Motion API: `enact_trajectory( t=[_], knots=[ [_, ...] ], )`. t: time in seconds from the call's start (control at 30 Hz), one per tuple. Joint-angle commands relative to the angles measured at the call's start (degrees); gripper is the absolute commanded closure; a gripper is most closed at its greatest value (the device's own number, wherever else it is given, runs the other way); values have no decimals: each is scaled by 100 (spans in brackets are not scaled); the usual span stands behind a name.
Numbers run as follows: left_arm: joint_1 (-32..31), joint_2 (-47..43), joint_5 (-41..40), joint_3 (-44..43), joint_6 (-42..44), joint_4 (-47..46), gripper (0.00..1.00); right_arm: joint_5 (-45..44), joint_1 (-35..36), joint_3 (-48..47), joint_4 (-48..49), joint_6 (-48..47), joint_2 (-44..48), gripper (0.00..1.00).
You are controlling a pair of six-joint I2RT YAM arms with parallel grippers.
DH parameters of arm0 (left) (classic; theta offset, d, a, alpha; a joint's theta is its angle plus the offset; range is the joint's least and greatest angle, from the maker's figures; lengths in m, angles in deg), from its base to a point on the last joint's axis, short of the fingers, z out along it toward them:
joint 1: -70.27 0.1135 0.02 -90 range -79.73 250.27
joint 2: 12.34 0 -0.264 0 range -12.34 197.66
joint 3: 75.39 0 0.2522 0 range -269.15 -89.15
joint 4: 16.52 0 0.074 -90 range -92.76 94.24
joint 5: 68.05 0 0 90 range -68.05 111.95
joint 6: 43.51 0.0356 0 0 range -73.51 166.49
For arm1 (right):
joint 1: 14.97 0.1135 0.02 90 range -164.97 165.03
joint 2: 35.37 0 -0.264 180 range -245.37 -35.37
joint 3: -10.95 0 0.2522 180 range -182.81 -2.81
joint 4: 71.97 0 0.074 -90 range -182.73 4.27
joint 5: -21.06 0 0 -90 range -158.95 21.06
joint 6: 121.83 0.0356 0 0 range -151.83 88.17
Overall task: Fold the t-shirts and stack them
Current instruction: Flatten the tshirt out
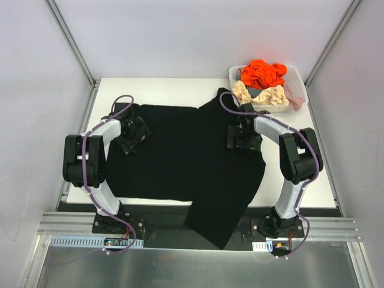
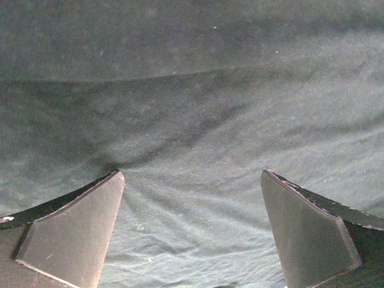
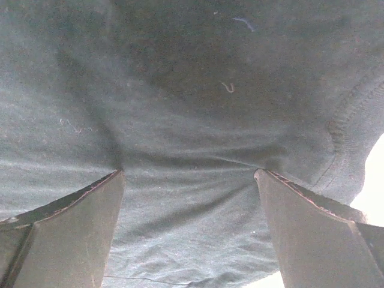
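Observation:
A black t-shirt (image 1: 186, 156) lies spread over the white table, one part hanging over the near edge. My left gripper (image 1: 135, 135) is open, its fingertips pressing down on the shirt's left part; the cloth (image 2: 192, 120) fills the left wrist view between the spread fingers (image 2: 78, 228). My right gripper (image 1: 243, 139) is open and presses on the shirt's right part near a hemmed edge (image 3: 342, 132); black cloth (image 3: 186, 120) lies between its fingers (image 3: 312, 228).
A white basket (image 1: 300, 90) at the back right corner holds crumpled orange (image 1: 262, 73), beige (image 1: 273, 96) and pink clothes. Bare white table (image 1: 312, 192) shows to the right of the shirt and along the back.

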Motion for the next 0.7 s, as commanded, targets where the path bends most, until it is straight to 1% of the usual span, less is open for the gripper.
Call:
enact_trajectory(
  t=[0.0,0.1,0.2,0.27,0.37,0.43,0.5,0.53,0.57,0.6,0.63,0.67],
  knots=[
    [-17,319,134,-362,48,-48,1,-159,-342,-804,-148,-453,-483,3],
    [-35,433,284,-503,13,-40,1,-133,-535,-1288,-192,-462,-800,3],
    [-44,338,337,-408,-57,-40,1,-133,-597,-1622,-244,-734,-993,3],
    [-43,58,276,-328,-57,-22,1,-133,-597,-1667,-253,-831,-994,3],
    [-43,-444,-66,-179,-31,39,1,-124,-589,-1614,-253,-1033,-801,3],
    [-43,-899,-251,-143,-13,197,1,148,-580,-1527,-227,-1147,-494,3],
    [-43,-1278,-654,93,-92,461,1,463,-528,-1282,-44,-1218,-37,3],
    [-43,-1733,-830,207,-188,540,1,578,-492,-1150,53,-1244,138,3],
    [-26,-1946,-1015,417,-276,828,1,684,-448,-1044,115,-1262,488,3],
    [-17,-2174,-1495,506,-364,1022,1,807,-352,-817,246,-1288,648,3],
    [0,-2586,-1726,577,-626,1294,1,817,-308,-710,317,-1271,815,3],
    [79,-2781,-1929,717,-776,1801,1,843,-238,-604,379,-1245,1104,3]
  ],
)
